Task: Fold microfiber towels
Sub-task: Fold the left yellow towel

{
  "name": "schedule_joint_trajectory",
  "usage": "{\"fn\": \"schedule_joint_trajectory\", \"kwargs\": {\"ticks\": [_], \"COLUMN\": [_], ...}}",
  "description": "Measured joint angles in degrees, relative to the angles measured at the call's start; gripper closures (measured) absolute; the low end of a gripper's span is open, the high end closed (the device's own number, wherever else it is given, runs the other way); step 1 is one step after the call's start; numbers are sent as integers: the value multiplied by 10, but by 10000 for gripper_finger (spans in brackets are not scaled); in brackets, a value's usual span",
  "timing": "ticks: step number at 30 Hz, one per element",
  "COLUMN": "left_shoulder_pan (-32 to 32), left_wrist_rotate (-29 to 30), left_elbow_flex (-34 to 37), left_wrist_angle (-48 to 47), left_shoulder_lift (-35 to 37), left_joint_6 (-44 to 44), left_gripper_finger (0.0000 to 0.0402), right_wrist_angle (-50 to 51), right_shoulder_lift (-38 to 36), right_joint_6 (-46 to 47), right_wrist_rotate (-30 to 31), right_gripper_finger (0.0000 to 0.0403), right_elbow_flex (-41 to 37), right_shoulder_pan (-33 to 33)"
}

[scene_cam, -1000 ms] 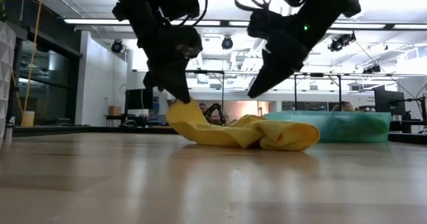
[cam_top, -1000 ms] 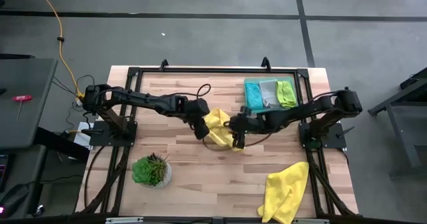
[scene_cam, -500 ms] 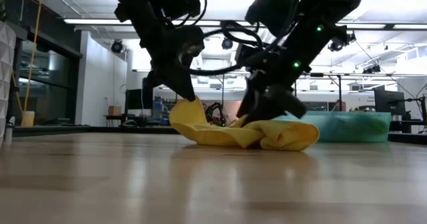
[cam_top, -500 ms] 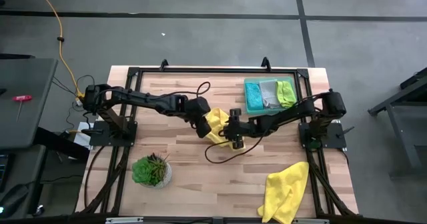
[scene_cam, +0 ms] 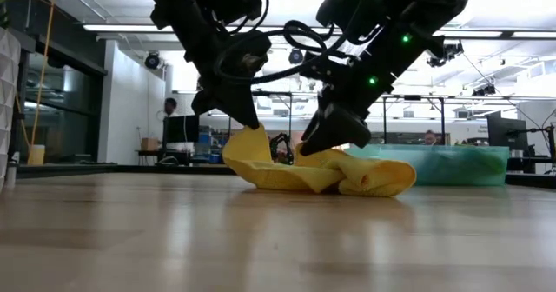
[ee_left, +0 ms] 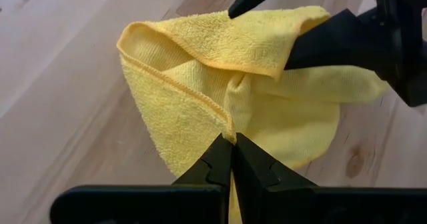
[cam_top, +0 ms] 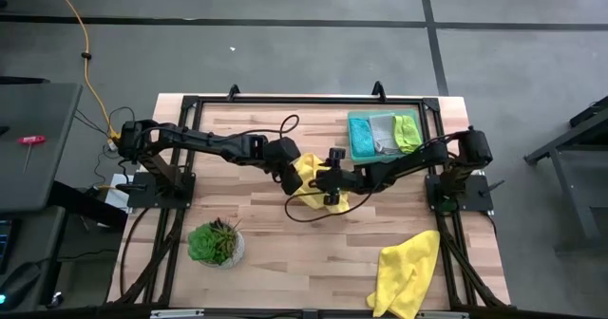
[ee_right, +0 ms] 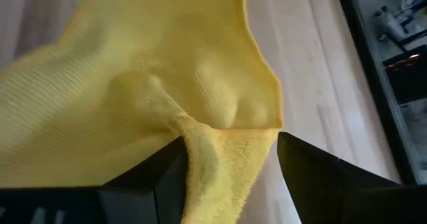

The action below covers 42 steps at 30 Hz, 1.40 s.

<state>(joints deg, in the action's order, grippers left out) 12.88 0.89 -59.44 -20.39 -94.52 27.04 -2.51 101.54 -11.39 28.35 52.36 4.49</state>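
Left wrist view shows the left gripper (ee_left: 231, 142) pinching the yellow towel's (ee_left: 267, 111) hem — the right gripper (ee_right: 230, 147) straddles a fold just beside, seemingly unclenched.

Even, diffuse light fills the high view; the pale striped wooden table (cam_top: 285, 253) shows only faint, soft shadows under the two dark arms. In the low view, long ceiling light strips (scene_cam: 130, 27) glare white behind the arms, which read as near silhouettes, and the tabletop's near edge is blurred with a soft sheen. Both wrist views are bright: the crumpled bright yellow microfiber towel (ee_left: 220, 84) shows crisp weave in the left one, softer in the right, where the nearest fingers are blurred.
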Motion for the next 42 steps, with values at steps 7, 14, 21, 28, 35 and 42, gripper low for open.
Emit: {"fn": "schedule_joint_trajectory", "kwargs": {"ticks": [7, 14, 21, 28, 35, 42], "left_shoulder_pan": [0, 0, 0, 0, 44, 86], "left_wrist_rotate": [2, 14, 15, 13, 2, 14], "left_elbow_flex": [0, 0, 0, 0, 0, -1], "left_wrist_angle": [10, 11, 11, 10, -54, -79], "left_shoulder_lift": [0, 0, 0, 0, 79, 239], "left_joint_6": [13, 13, 13, 13, -42, -71], "left_gripper_finger": [401, 401, 401, 401, 401, 401], "right_wrist_angle": [-11, -20, -20, -20, 68, 131], "right_shoulder_lift": [0, 0, 0, -1, -80, -192], "right_joint_6": [12, 23, 31, 88, 125, 126], "right_wrist_rotate": [1, 1, 2, 2, 14, 10], "right_gripper_finger": [192, 241, 344, 395, 401, 402], "right_elbow_flex": [0, 0, 0, 0, 44, 89], "right_shoulder_pan": [0, 0, 0, 0, -23, -63]}}
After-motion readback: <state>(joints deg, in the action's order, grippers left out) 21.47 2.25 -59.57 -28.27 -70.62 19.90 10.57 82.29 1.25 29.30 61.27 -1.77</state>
